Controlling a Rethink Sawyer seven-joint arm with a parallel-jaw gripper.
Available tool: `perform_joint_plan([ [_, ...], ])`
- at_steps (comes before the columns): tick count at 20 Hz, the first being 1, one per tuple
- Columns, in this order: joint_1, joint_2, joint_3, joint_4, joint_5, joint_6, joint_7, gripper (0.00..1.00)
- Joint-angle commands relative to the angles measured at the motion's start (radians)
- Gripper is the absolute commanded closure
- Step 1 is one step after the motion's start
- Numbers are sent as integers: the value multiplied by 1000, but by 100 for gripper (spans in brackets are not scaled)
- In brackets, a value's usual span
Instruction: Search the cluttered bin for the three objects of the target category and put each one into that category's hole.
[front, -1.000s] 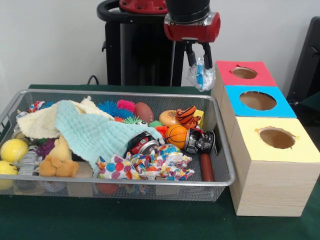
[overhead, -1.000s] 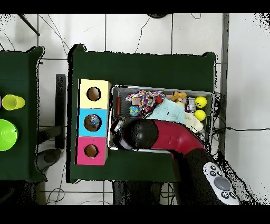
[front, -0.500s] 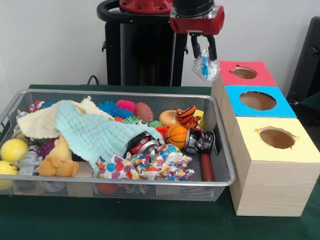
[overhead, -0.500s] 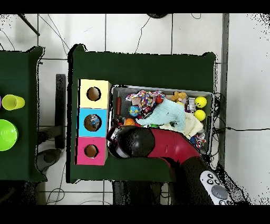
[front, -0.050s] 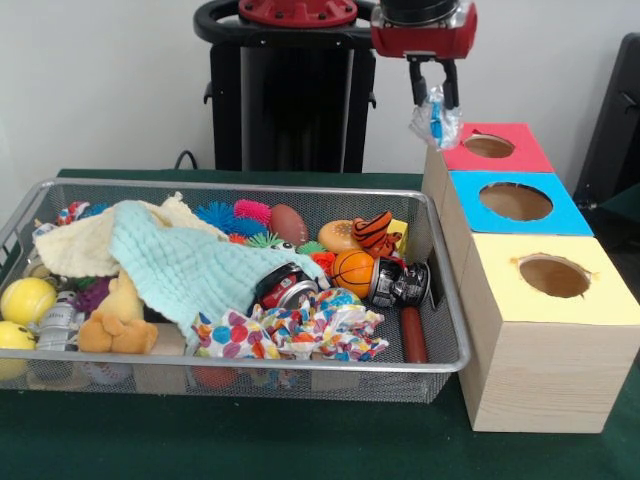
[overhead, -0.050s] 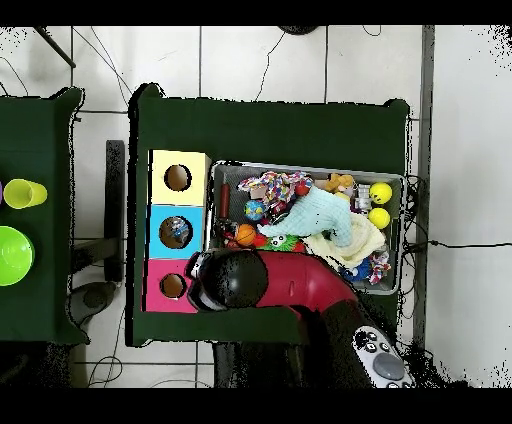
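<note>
I am holding a small clear plastic bag (front, -0.050s: 435, 118) with something blue inside, and it is hanging in the air just beside the far left corner of the red box (front, -0.050s: 490, 148), not yet over its round hole (front, -0.050s: 489, 146). My fingers (front, -0.050s: 417, 83) are pinched together on the top of the bag, with my gripper (front, -0.050s: 433, 92) pointing down at a slight tilt from the red wrist. The red box is standing in a row with a blue box (front, -0.050s: 515, 203) and a yellow box (front, -0.050s: 553, 277), each with a hole in its top, on the green table (front, -0.050s: 250, 440). Beside them the wire bin (front, -0.050s: 440, 240) is sitting full of clutter: a pale green cloth (front, -0.050s: 180, 265), a small basketball (front, -0.050s: 352, 272), a crumpled spotted wrapper (front, -0.050s: 290, 332), a plush duck (front, -0.050s: 118, 318) and yellow balls (front, -0.050s: 26, 300). From overhead, my arm (overhead, -0.050s: 290, 285) is covering the bin's edge next to the red box.
</note>
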Motion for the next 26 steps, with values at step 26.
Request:
perform_joint_plan([
  [26,172,129,-164,-115,-25,-146,143,100],
])
